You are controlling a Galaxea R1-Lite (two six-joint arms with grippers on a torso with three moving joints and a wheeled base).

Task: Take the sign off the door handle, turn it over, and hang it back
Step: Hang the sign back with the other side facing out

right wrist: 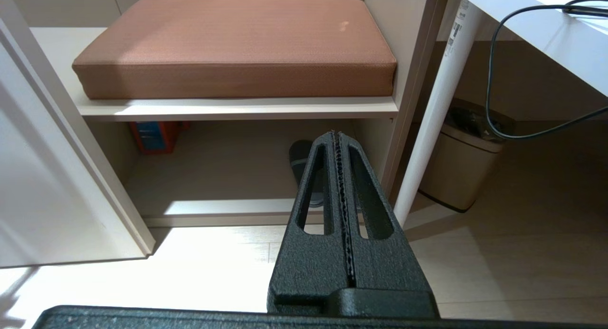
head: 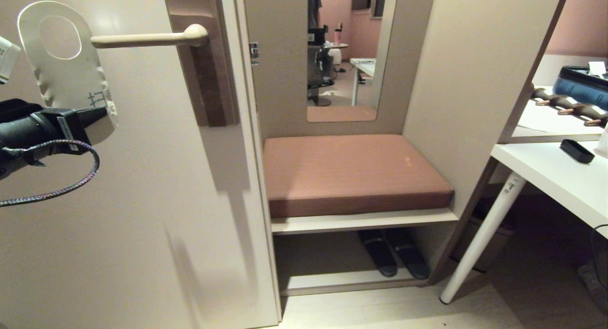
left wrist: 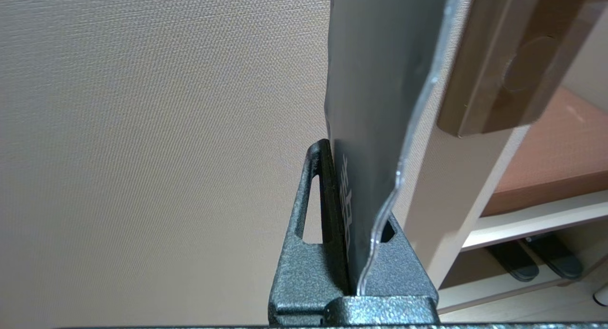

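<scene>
Sign [head: 66, 77]: upper left of the head view, off the handle, held upright with its round hole at the top; the hole sits just left of the handle's free end, not around it. The face toward the head camera is pale with a few blue characters near the lower end. In my left wrist view the other face [left wrist: 380, 82] shows grey, with white characters close to my fingers.
Handle [head: 149, 38]: cream lever lying level, upper left of the head view, rounded end pointing left, fixed on a tall brown backplate [head: 206, 72] on the door [head: 142, 215].
Left gripper [head: 102, 113]: at the left edge of the head view, clamped on the sign's lower end; my wrist view shows the card pinched between both fingers [left wrist: 327, 186], its edge wavy.
Right gripper [right wrist: 340, 139]: seen only in my right wrist view, fingers pressed together with nothing between them, hanging low over the floor in front of the bench.
Bench: a brown cushion [head: 351, 172] at the centre of the head view, dark slippers [head: 392, 253] on the shelf beneath.
Desk [head: 560, 177]: white, right edge of the head view.
</scene>
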